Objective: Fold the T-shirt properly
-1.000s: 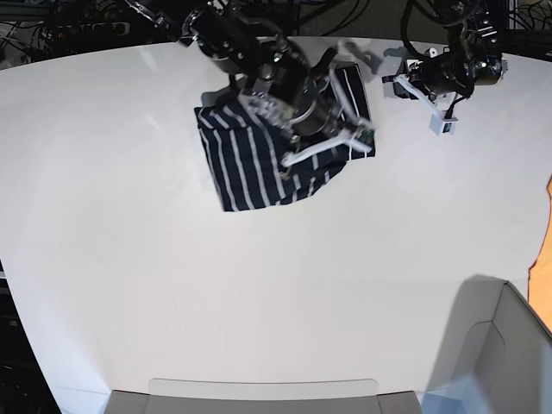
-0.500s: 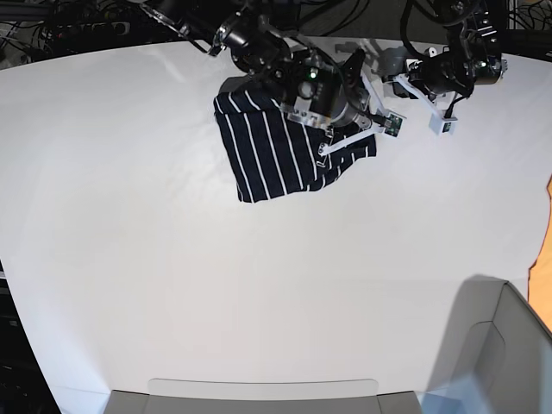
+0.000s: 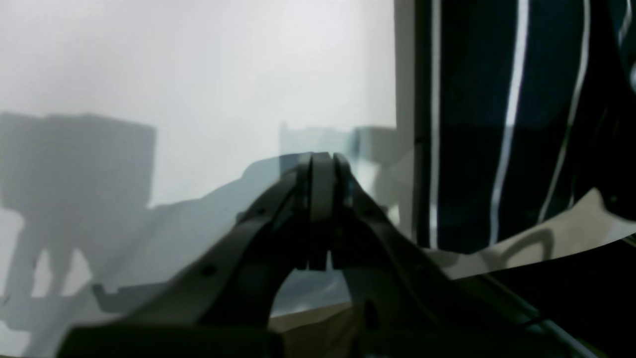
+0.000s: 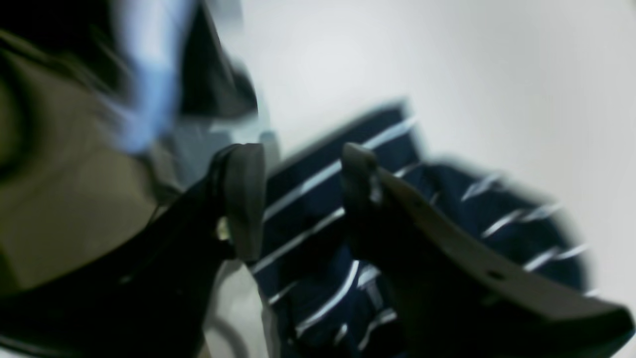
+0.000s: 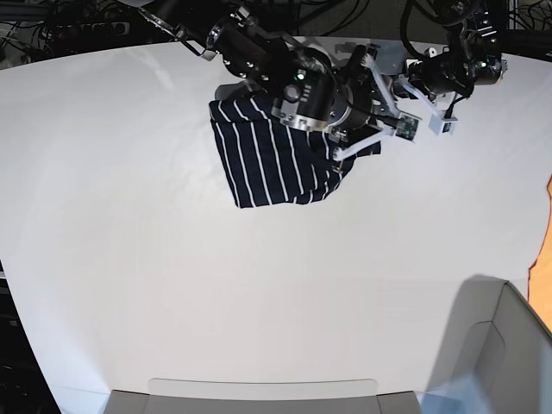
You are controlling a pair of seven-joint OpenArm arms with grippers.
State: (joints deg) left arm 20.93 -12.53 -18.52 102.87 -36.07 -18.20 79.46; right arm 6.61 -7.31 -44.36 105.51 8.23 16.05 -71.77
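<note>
The T-shirt (image 5: 272,159) lies folded into a dark navy block with thin white stripes at the back of the white table (image 5: 259,285). My right gripper (image 5: 343,145) hangs over its right edge. In the right wrist view this gripper (image 4: 303,194) is open, with striped cloth (image 4: 343,283) behind the gap and nothing pinched between the blurred fingers (image 4: 243,199). My left gripper (image 5: 414,86) is off to the right of the shirt, shut and empty. In the left wrist view its tips (image 3: 320,171) are pressed together, and the shirt (image 3: 497,124) fills the right side.
A grey box (image 5: 504,345) stands at the front right corner. A grey ledge (image 5: 259,397) runs along the table's front edge. Dark cables and arm bases (image 5: 86,26) crowd the back edge.
My right gripper has gone from shut to open over the shirt's right edge. The shirt has only shifted slightly and still lies folded much as before. The left arm has stayed put.
</note>
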